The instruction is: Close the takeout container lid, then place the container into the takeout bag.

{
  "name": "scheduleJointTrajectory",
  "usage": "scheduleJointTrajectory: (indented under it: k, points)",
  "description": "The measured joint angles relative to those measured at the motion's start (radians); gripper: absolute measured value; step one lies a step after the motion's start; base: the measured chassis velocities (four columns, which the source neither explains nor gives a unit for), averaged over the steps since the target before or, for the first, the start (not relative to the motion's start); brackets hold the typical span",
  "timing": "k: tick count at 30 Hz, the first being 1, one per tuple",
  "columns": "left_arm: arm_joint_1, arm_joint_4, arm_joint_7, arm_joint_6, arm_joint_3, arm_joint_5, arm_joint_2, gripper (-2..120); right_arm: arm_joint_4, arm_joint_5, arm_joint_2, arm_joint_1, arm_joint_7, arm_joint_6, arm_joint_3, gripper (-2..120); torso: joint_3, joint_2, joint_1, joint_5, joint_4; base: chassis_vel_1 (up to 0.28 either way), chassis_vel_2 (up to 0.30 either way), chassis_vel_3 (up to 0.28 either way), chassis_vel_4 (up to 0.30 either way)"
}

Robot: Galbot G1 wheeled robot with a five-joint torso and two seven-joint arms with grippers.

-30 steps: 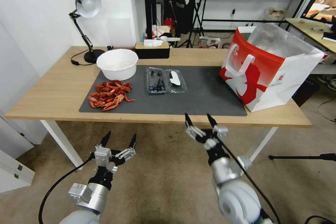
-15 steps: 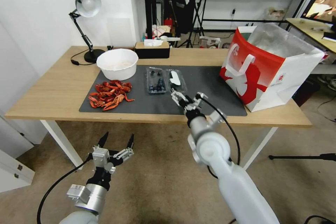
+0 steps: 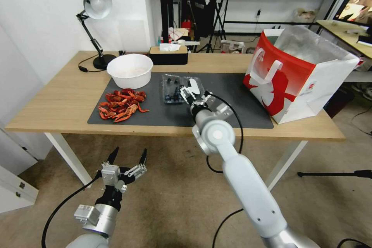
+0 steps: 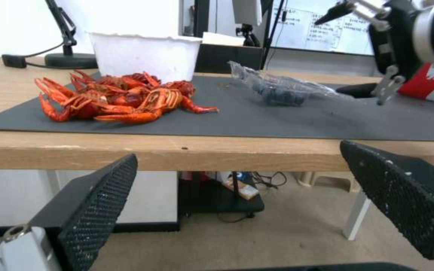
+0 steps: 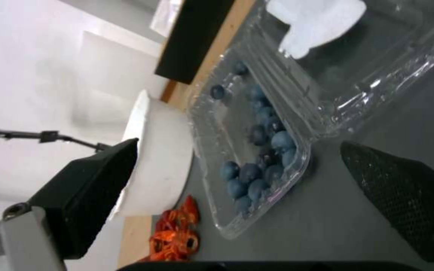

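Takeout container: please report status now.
Right end effector open, over takeout container. Lid open flat. Left end effector open, parked in front of table. Nothing in the way.

Red-and-white takeout bag (image 3: 294,81), clear takeout container (image 3: 173,89) of dark-blue berries, grey mat (image 3: 224,104).

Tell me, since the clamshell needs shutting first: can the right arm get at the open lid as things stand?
Probably yes. The right gripper hangs open right at the takeout container, whose lid lies flat on the mat with nothing between. The takeout bag stands well aside.
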Motion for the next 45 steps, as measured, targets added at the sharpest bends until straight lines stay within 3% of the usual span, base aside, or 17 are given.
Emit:
scheduleJointTrajectory:
  k: [8, 45]
  points:
    - [-0.006, 0.016, -0.001, 0.001, 0.000, -0.004, 0.005, 100, -0.039, 0.009, 0.025, 0.028, 0.055, 0.000, 0.012, 100, 0.000, 0.000, 0.000, 0.0001, -0.0003, 0.000, 0.000, 0.000, 0.000]
    - [0.014, 0.014, -0.011, -0.032, -0.004, -0.020, 0.002, 100, -0.143, 0.016, 0.088, 0.079, 0.077, -0.014, 0.032, 100, 0.000, 0.000, 0.000, 0.0001, -0.0001, 0.000, 0.000, 0.000, 0.000]
